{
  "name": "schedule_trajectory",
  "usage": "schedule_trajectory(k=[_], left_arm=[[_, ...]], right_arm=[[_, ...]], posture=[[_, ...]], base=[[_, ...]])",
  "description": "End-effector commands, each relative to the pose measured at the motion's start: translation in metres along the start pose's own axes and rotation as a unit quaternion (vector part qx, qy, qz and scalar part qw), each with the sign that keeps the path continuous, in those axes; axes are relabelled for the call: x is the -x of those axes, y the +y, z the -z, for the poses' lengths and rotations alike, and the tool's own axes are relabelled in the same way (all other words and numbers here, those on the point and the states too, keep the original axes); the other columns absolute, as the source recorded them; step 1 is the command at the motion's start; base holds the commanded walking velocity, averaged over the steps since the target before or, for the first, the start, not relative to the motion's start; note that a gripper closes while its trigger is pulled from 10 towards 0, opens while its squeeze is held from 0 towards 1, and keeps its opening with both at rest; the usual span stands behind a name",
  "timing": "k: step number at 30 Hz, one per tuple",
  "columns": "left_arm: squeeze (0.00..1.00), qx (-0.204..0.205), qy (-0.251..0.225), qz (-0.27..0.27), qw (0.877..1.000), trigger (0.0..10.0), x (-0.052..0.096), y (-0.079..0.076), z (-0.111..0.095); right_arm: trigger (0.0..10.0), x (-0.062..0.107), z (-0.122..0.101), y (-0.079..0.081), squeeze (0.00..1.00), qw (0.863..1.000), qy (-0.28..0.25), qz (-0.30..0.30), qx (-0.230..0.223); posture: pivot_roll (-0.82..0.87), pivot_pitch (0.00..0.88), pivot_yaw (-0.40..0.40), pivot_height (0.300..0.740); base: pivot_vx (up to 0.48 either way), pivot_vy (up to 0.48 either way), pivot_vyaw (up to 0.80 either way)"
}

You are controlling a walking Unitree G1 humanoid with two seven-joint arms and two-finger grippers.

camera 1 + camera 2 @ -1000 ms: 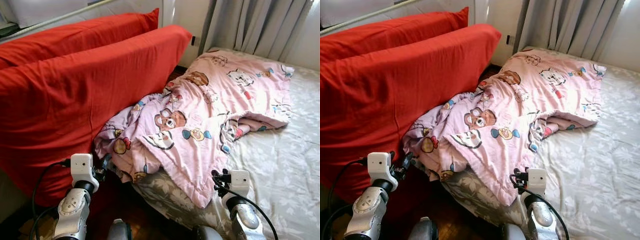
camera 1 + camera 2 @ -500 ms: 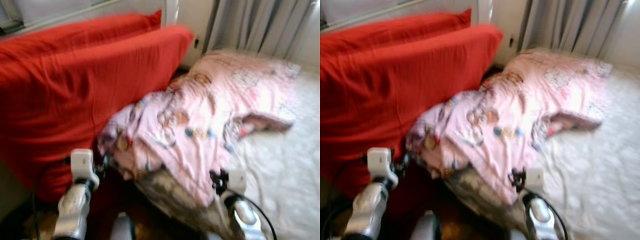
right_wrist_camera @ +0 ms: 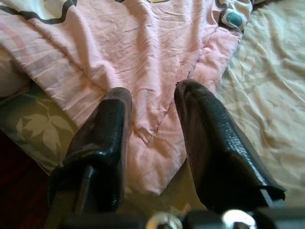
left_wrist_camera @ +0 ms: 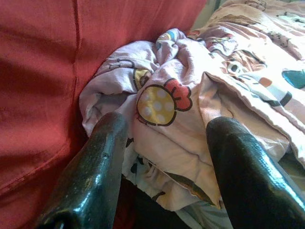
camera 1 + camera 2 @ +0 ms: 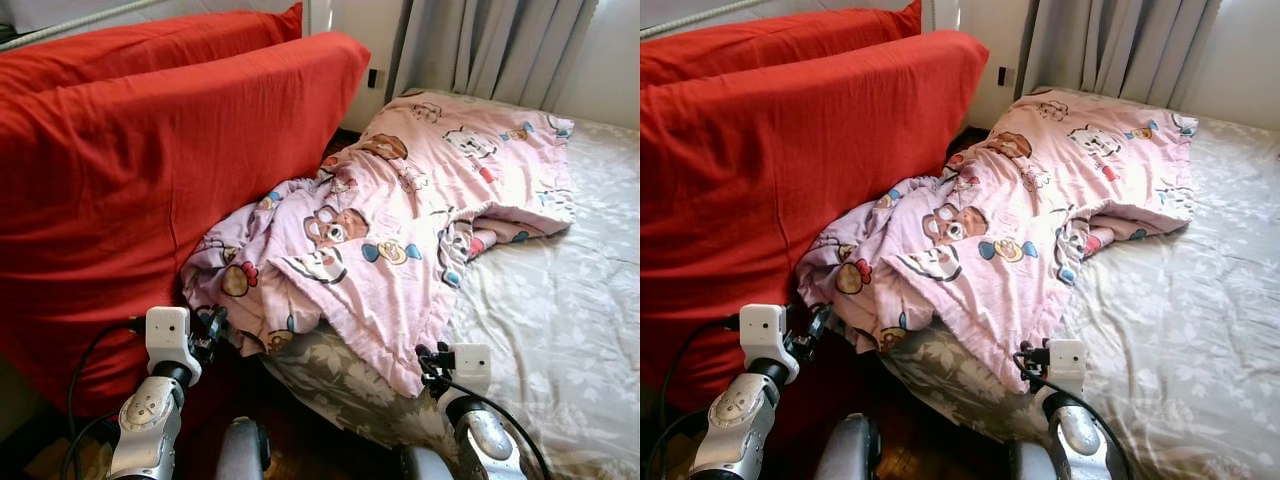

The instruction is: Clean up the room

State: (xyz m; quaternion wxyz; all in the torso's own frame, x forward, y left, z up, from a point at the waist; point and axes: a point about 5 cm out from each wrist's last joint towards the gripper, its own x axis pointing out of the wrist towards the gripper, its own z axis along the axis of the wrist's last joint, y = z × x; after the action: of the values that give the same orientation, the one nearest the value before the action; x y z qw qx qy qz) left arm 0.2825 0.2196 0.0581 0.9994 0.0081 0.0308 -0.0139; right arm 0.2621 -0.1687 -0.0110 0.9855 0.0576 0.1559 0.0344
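The red cushion (image 5: 150,160) stands just to the outer side of the left tool (image 4: 164,157), whose fingers (image 4: 95,167) are spread apart with nothing between them. Straight ahead of it, the bunched end of the pink blanket (image 5: 400,220) is wedged against that cushion and droops over the edge of the bed (image 5: 560,330). The blanket looks soft, light and limp, so it will probably sag and trail when lifted; the thick crumpled fold ahead of the left tool seems a good bite. The right tool (image 3: 152,143) is also spread and holding nothing, poised over the blanket's near corner, where a hemmed edge gives a firmer purchase than flat cloth.
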Motion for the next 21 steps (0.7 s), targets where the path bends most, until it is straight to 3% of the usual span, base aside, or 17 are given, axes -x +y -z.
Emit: schedule_trajectory(k=[1,9,14,20,21], left_arm=[[0.00,0.001,-0.001,0.003,1.000,10.0,0.000,0.000,-0.003],[0.00,0.001,-0.007,0.010,1.000,10.0,-0.002,-0.003,-0.009],[0.00,0.000,-0.020,0.016,1.000,10.0,-0.002,-0.007,-0.017],[0.00,0.000,-0.035,0.016,0.999,10.0,0.003,-0.011,-0.028],[0.00,0.000,-0.037,0.016,0.999,10.0,0.004,-0.011,-0.029]], right_arm=[[10.0,0.000,0.003,0.000,0.00,1.000,0.009,0.000,0.001],[10.0,-0.002,0.010,0.003,0.00,0.999,0.048,0.009,0.002],[10.0,-0.006,0.015,0.004,0.00,0.995,0.087,0.032,-0.040],[10.0,-0.013,0.013,0.013,0.00,0.992,0.109,0.032,-0.058],[10.0,-0.016,0.010,0.016,0.09,0.992,0.108,0.029,-0.063]], posture=[[0.04,0.085,-0.012,0.598],[0.06,0.128,0.001,0.598],[0.09,0.181,0.003,0.598],[0.14,0.237,0.001,0.598],[0.14,0.247,0.002,0.598]], base=[[0.000,0.000,0.00],[0.000,0.000,0.00],[0.000,0.000,0.00],[0.000,0.000,0.00],[0.000,0.000,0.00]])
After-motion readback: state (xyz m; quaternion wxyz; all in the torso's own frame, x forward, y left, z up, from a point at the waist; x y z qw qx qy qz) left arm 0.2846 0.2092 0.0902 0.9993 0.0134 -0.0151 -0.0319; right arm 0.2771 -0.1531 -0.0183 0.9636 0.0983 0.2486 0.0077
